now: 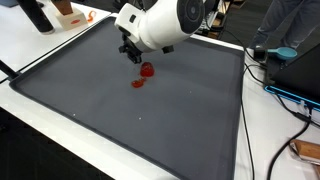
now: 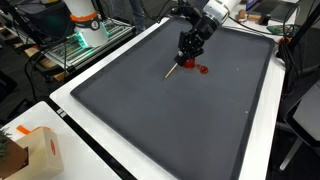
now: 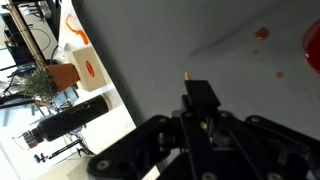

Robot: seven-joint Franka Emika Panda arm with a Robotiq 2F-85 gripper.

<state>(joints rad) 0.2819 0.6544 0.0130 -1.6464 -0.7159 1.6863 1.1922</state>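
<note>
Fingers (image 3: 205,95) pinch shut on a thin pale stick (image 2: 173,69), perhaps wooden, orange-tipped, beside red blobs (image 1: 148,70).

Bright, even room light fills both exterior views as I watch; the dark mat (image 1: 180,110) carries a faint sheen. In my wrist view, the gripper (image 3: 197,95) sits close, dark and blurred.

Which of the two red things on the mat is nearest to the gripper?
The bigger red thing, right beside the gripper; the smaller red patch lies farther off.
</note>
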